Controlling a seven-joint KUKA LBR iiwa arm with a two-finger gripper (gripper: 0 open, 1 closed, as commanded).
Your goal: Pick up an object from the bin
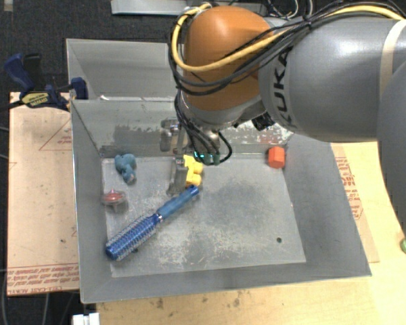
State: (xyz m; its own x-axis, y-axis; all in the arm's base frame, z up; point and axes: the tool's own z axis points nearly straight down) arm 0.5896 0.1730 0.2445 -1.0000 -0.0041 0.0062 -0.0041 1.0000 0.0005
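Claw (183,178) hovers at handle end of blue brush (151,223).

A blue brush (155,219) is laid flat on the floor of the bin (250,229), on a slant. Its bristled head is pointed toward the front left corner and its smooth handle toward the bin's middle. A small yellow block (193,170) is seen just beside the handle's tip, on the side toward the back edge. Whether the two touch cannot be told.
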